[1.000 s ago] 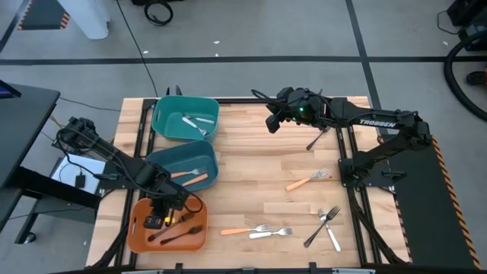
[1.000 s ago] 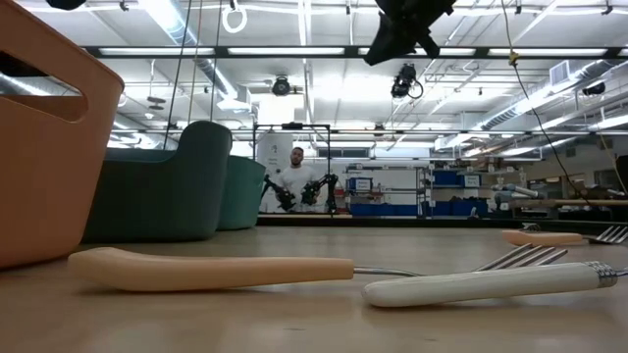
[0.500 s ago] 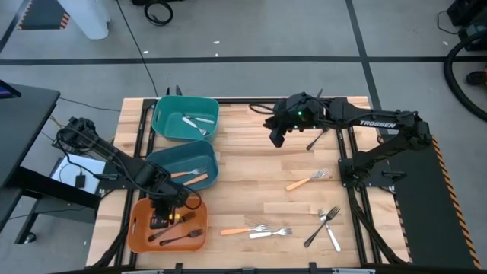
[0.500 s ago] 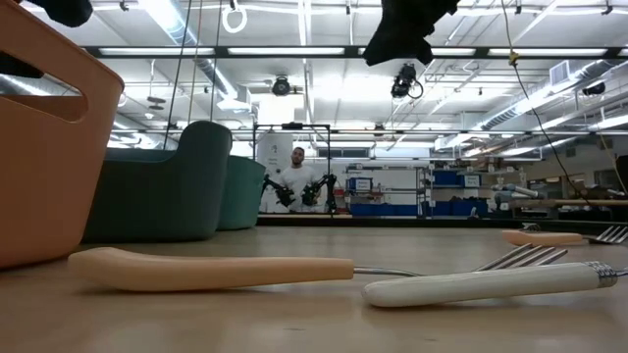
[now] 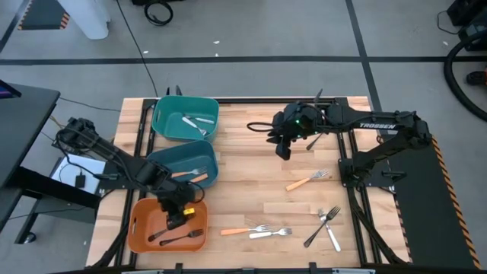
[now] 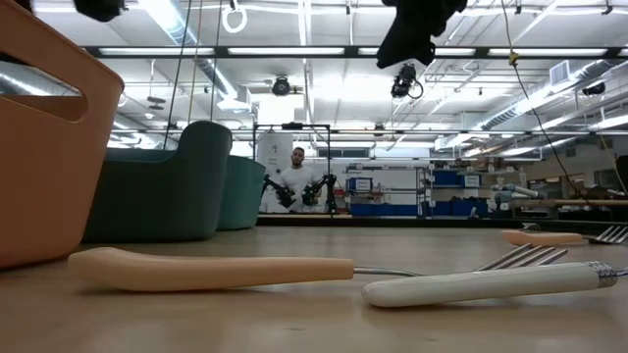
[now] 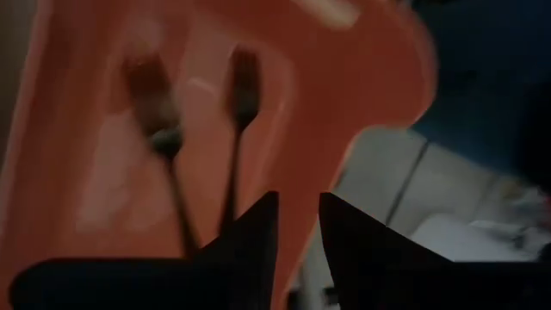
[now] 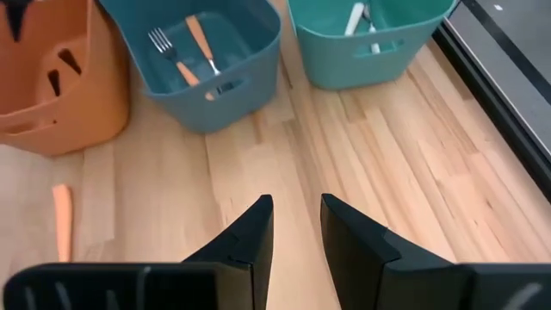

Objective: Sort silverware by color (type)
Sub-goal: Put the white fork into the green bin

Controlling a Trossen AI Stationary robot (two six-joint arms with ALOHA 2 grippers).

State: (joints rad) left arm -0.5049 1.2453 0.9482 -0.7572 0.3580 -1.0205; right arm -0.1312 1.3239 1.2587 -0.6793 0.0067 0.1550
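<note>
My left gripper [image 5: 173, 218] hangs open over the orange bin [image 5: 141, 228], nothing between its fingers [image 7: 297, 228]. Two black forks [image 7: 168, 129] lie on that bin's floor. My right gripper [image 5: 283, 150] is open above bare table at the middle far side [image 8: 297, 224]. The blue bin [image 5: 205, 156] holds orange-handled forks [image 8: 200, 43], and the light teal bin [image 5: 163, 122] holds white ones [image 5: 190, 120]. Loose on the table lie an orange-handled fork [image 5: 307, 180], a black fork [image 5: 315, 140], an orange and a white fork [image 5: 259, 230], and a black-and-white pair [image 5: 327, 226].
The three bins stand in a row along the table's left side. The loose forks lie on the right half and near the front edge; bare wood lies between them and the bins. A person [image 6: 297, 162] sits far off in the room beyond the table.
My right gripper has come away from the far edge toward the table's middle, sinking a little and tipping further down. My left gripper has rolled about its own axis while staying over the orange bin.
</note>
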